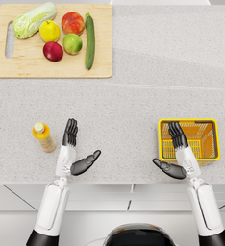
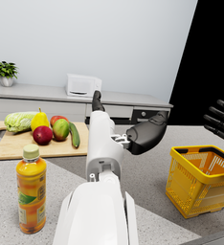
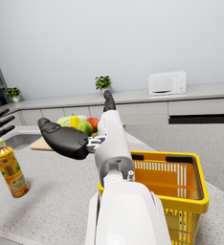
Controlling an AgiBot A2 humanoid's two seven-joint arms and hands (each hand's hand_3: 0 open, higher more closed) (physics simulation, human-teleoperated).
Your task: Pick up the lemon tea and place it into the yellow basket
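While upright on the counter [image 1: 133,105], lemon tea [image 1: 43,137] beside empty, fingers-spread left hand [image 1: 76,149]; right hand [image 1: 174,153] likewise, over yellow basket [image 1: 211,154].

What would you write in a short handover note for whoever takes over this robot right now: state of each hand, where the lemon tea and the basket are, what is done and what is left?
Left hand: open, holds nothing, beside the lemon tea, not touching it.
Right hand: open, holds nothing, over the near left corner of the yellow basket.
The lemon tea stands upright on the counter, to the robot's left; the basket sits to its right, with nothing in it.
Done: nothing yet.
Left: grip the bottle, carry it across, place it in the basket.
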